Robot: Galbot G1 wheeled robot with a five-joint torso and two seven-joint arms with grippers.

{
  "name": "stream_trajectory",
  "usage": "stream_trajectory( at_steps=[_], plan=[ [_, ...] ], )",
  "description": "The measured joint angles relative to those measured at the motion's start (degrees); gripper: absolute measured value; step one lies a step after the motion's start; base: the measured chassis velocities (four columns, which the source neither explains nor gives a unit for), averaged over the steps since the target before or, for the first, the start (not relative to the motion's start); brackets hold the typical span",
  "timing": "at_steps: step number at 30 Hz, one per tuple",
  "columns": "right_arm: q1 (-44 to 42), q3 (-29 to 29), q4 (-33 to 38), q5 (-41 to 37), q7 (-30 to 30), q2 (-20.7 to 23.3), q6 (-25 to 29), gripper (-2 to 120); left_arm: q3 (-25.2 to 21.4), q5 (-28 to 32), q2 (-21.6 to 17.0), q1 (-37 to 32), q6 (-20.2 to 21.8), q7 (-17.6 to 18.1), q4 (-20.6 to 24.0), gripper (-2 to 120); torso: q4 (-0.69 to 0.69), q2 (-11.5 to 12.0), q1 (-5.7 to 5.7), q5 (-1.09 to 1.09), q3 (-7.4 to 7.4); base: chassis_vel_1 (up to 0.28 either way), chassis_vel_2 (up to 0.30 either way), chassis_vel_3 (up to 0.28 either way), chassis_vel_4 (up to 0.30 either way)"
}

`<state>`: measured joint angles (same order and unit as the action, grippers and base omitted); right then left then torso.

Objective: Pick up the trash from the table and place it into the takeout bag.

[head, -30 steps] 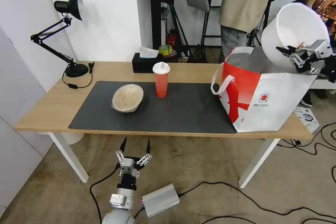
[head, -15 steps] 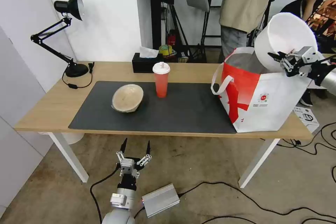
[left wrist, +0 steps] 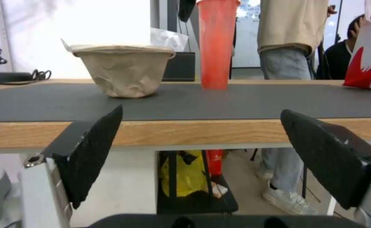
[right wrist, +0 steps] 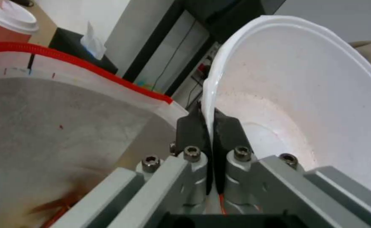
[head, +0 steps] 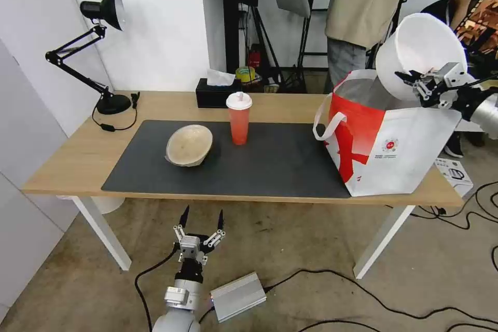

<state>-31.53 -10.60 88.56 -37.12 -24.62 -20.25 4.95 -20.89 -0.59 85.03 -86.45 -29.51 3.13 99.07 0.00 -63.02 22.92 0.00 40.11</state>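
Note:
My right gripper (head: 410, 79) is shut on the rim of the white plastic bowl (head: 417, 52), holding it tilted above the open top of the takeout bag (head: 394, 150) at the table's right end. In the right wrist view the fingers (right wrist: 194, 123) pinch the white plastic bowl's (right wrist: 304, 95) edge over the takeout bag's foil lining (right wrist: 58, 126). The red cup (head: 239, 118) with its white lid and the beige bowl (head: 189, 144) stand on the dark mat (head: 270, 166). My left gripper (head: 201, 220) hangs open just in front of the table's front edge, level with the beige bowl (left wrist: 124, 71) and red cup (left wrist: 215, 44).
A black desk lamp (head: 98, 52) stands at the table's (head: 67, 155) back left, a black tissue box (head: 215, 94) at the back middle. People stand behind the bag. A silver box (head: 237, 296) and cables lie on the floor.
The right gripper has carried the white bowl left and a little lower, farther over the bag's opening. The left arm has stayed still.

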Motion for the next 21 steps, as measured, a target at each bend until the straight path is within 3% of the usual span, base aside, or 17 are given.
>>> stream_trajectory(
  at_steps=[21],
  plan=[
    [2.50, 2.61, -2.42, 1.80, -0.03, -2.86, 0.20, 0, -0.15, 0.07, 0.26, 0.35, -0.37, -0.05, -1.16, 100, 0.00, 0.00, 0.00, 0.00, 0.00, 0.000, 0.000, 0.000, 0.000]
  ],
)
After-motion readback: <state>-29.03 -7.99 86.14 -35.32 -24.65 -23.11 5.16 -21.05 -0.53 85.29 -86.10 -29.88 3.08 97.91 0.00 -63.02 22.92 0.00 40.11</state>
